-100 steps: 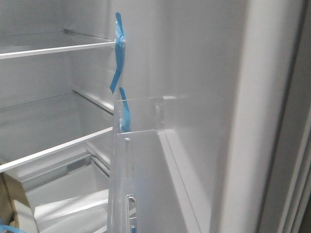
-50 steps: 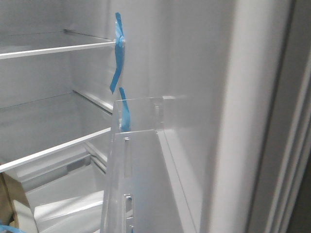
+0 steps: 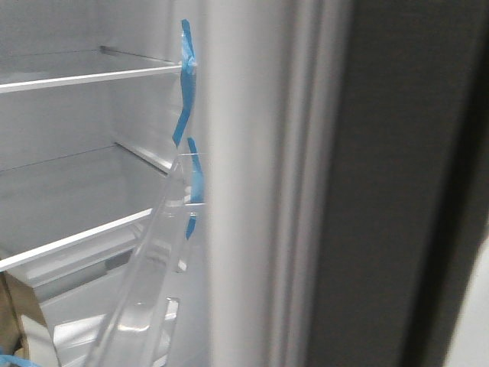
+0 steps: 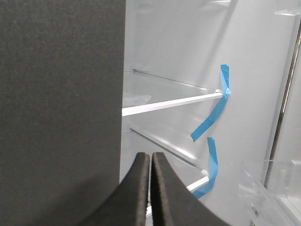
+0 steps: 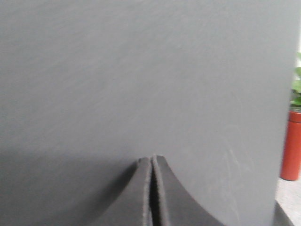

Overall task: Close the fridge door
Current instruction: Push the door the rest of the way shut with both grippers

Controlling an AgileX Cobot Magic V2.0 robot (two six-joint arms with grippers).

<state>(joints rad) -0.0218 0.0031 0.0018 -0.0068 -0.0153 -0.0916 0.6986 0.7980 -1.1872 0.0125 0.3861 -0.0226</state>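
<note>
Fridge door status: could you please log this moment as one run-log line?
matte dark grey fridge door: partly open, edge-on | right end effector: shut, against door's outside | left end effector: shut, facing shelves

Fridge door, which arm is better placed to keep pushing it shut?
Probably the right: its closed fingers face the fridge door squarely on its dark outer side. The left fingers point into the fridge.

The left gripper has its two dark fingers pressed together. The right gripper is closed too.
</note>
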